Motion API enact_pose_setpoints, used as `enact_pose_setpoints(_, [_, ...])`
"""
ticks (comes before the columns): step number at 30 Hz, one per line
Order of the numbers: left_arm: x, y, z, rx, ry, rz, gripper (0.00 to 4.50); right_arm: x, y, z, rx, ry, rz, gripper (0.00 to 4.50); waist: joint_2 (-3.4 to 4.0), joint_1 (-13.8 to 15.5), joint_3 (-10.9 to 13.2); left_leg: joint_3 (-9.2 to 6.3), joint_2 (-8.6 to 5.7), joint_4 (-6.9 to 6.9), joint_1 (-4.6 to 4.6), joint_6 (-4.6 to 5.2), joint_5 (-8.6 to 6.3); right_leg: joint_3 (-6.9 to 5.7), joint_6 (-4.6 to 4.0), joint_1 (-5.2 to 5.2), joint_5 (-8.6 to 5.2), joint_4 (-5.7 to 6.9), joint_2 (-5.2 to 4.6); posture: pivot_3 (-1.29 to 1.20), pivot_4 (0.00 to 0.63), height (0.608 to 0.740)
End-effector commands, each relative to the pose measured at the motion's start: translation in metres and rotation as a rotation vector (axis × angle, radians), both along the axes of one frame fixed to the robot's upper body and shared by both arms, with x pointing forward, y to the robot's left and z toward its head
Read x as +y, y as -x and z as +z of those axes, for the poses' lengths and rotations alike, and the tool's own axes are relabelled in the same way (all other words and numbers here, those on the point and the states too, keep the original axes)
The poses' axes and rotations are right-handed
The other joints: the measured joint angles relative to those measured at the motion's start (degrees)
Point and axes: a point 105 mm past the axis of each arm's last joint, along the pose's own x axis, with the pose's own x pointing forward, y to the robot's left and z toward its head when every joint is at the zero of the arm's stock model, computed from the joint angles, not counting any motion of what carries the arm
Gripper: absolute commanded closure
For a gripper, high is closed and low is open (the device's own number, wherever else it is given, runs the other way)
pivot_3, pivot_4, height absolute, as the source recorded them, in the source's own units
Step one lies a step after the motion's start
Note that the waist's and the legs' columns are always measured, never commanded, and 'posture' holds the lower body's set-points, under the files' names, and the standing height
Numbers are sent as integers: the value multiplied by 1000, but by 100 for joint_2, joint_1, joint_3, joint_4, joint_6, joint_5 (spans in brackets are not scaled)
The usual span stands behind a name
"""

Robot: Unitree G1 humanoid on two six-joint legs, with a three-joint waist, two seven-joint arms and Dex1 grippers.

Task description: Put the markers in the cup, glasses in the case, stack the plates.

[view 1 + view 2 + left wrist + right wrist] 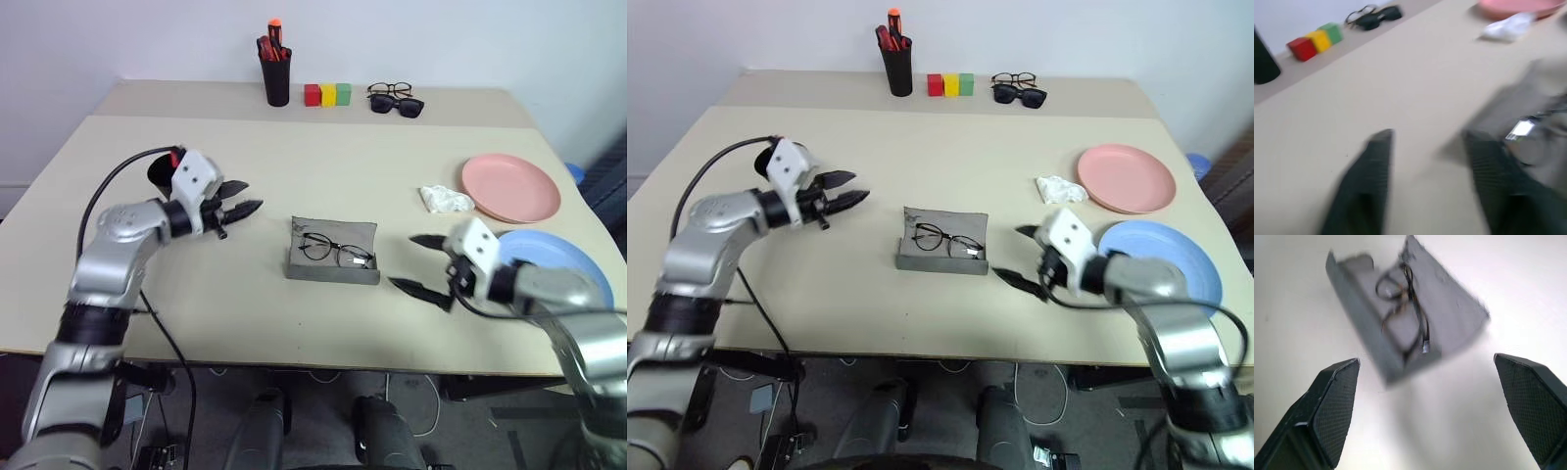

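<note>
The wire-framed glasses (335, 251) lie inside the open grey case (338, 231) at the table's middle, also seen in the right wrist view as glasses (1403, 308) in the case (1454, 313). My left gripper (239, 198) hovers left of the case, open and empty, pointing toward it. Behind that hand stands the black cup (160, 174), partly hidden, with a red marker tip (176, 155) at its rim. My right gripper (404, 261) is open wide and empty, just right of the case. The pink plate (510, 187) and blue plate (563, 257) lie side by side at the right.
A crumpled white tissue (446, 199) lies left of the pink plate. At the back stand a black pen holder (276, 78) with red pens, three coloured blocks (327, 94), and sunglasses with another pair (395, 101). The blue plate sits near the table's front right edge.
</note>
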Motion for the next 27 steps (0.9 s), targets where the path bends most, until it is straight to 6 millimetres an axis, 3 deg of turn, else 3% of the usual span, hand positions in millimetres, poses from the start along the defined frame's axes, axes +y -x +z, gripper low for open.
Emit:
enact_pose_setpoints(1, [-10,-29,8,-62,-101,-1,4405,-6,24,21,-107,-28,-28,0,-5,-29,1,0,0,2,1,0,0,0,0,2,0,2,-1,0,150,740])
enact_pose_setpoints(5, [-43,-54,3,-49,-251,-57,4467,-6,49,23,-143,-87,-38,0,-19,-35,4,-2,3,5,3,0,-1,-6,7,2,-4,-1,0,0,150,740])
enact_pose_setpoints(9, [-70,-55,-9,-10,-342,-141,4467,4,57,30,-189,-133,-12,0,-23,-65,7,3,3,1,2,2,-2,-4,16,2,-9,-8,-3,0,150,740])
enact_pose_setpoints(12, [-79,-52,-20,27,-391,-182,4467,9,56,33,-213,-147,-11,0,-26,-53,10,1,4,-1,2,2,-2,-5,15,1,-8,-7,-3,0,150,740])
enact_pose_setpoints(16, [-90,-38,-29,134,-383,-324,4467,15,54,35,-227,-150,-12,0,-34,-27,14,1,5,0,0,2,-3,-6,2,0,0,-7,-3,0,150,740])
enact_pose_setpoints(23, [-98,12,-24,328,-386,-775,4467,10,49,40,-259,-172,-63,0,-37,-23,16,-1,3,1,-6,2,-3,-7,-3,3,1,-15,-6,0,150,740])
enact_pose_setpoints(27, [-99,28,-42,363,-451,-853,4467,2,41,38,-254,-188,-135,0,-32,-38,14,-3,6,1,-2,3,-3,-7,-5,6,2,-13,-7,0,150,740])
